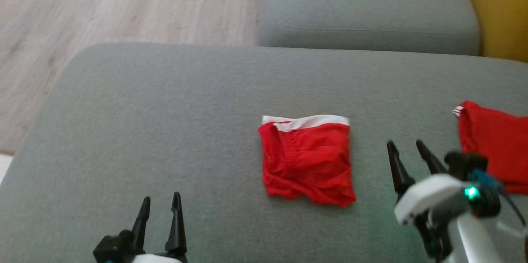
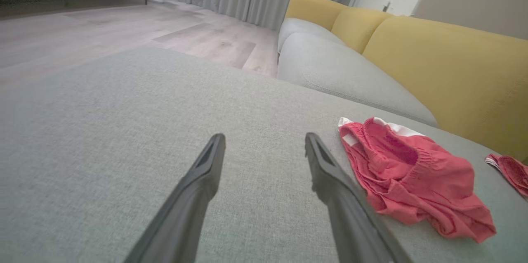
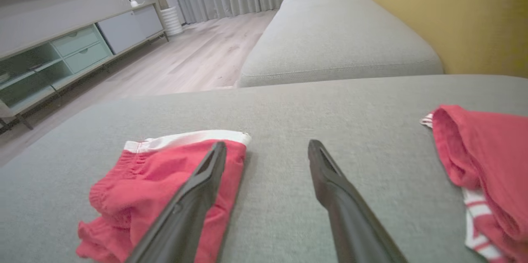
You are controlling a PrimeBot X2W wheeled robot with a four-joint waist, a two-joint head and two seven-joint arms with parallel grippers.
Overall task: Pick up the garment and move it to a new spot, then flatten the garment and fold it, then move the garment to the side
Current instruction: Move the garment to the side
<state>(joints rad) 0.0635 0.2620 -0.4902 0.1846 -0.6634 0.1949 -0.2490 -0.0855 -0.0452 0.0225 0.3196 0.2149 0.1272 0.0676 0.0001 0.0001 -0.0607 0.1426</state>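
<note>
A red garment (image 1: 307,159) with a white waistband lies folded into a small rectangle in the middle of the grey cushion (image 1: 165,122). It shows at the right of the left wrist view (image 2: 412,176) and at the lower left of the right wrist view (image 3: 165,184). My left gripper (image 1: 161,209) hovers open near the cushion's front edge, well left of the garment, holding nothing. My right gripper (image 1: 406,147) is open just right of the garment, apart from it, also holding nothing. In the wrist views the left gripper (image 2: 264,141) and right gripper (image 3: 267,147) stand wide apart.
A second red garment (image 1: 495,143) with white stripes lies at the cushion's right edge, also seen in the right wrist view (image 3: 482,164). Another grey seat cushion (image 1: 363,7) lies beyond, with a yellow backrest (image 1: 499,7) at right. Wooden floor (image 1: 103,7) lies to the left.
</note>
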